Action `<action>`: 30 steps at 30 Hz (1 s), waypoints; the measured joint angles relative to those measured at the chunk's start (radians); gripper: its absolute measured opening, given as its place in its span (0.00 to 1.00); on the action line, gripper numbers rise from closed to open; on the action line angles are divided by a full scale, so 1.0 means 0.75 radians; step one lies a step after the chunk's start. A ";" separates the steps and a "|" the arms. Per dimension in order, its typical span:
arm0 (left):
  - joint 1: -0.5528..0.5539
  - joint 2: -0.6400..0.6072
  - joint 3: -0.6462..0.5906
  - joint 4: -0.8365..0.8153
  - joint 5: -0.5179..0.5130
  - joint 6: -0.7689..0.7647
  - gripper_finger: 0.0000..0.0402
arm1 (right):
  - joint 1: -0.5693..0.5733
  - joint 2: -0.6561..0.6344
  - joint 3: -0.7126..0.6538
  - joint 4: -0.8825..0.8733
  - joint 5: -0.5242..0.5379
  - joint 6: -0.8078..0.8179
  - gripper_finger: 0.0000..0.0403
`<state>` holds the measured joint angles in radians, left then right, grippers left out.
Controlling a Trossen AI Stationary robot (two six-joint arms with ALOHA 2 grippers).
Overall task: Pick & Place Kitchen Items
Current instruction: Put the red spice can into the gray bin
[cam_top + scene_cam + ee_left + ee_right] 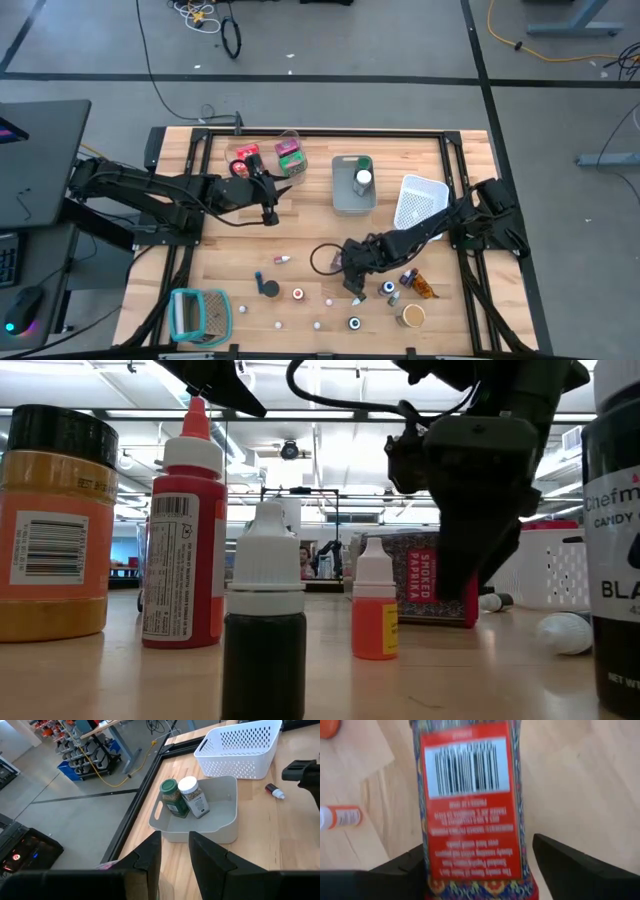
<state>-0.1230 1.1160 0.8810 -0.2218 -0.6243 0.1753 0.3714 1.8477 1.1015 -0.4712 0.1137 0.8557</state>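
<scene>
Paprika tin (470, 805) lying flat between right hand (480, 865) fingers

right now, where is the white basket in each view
high view: white basket right of centre, next to the grey bin.
low view: far right, in the background.
left wrist view: just beyond the grey bin.
right wrist view: not in it.
shared landmark: the grey bin, holding two jars.

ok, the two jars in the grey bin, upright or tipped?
Both upright: the green-lidded jar and white-lidded jar stand side by side in the grey bin, lids up.
</scene>
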 joint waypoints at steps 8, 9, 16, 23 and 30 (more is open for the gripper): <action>0.000 0.000 0.000 0.000 0.000 -0.009 0.27 | -0.002 -0.008 0.002 0.020 0.008 -0.014 0.53; 0.000 0.000 0.000 0.000 0.000 -0.009 0.27 | -0.002 -0.012 0.002 0.019 -0.004 -0.015 0.53; 0.000 0.000 0.000 0.004 0.000 -0.009 0.27 | -0.038 -0.098 0.077 -0.081 -0.037 -0.106 0.54; 0.000 0.000 0.000 0.004 0.000 0.027 0.27 | -0.156 -0.177 0.346 -0.335 0.054 -0.391 0.56; 0.000 0.000 0.000 0.004 -0.002 0.083 0.27 | -0.325 -0.175 0.621 -0.864 0.171 -0.824 0.54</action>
<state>-0.1226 1.1160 0.8810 -0.2191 -0.6259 0.2374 0.1280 1.7164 1.5673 -1.1189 0.2417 0.2377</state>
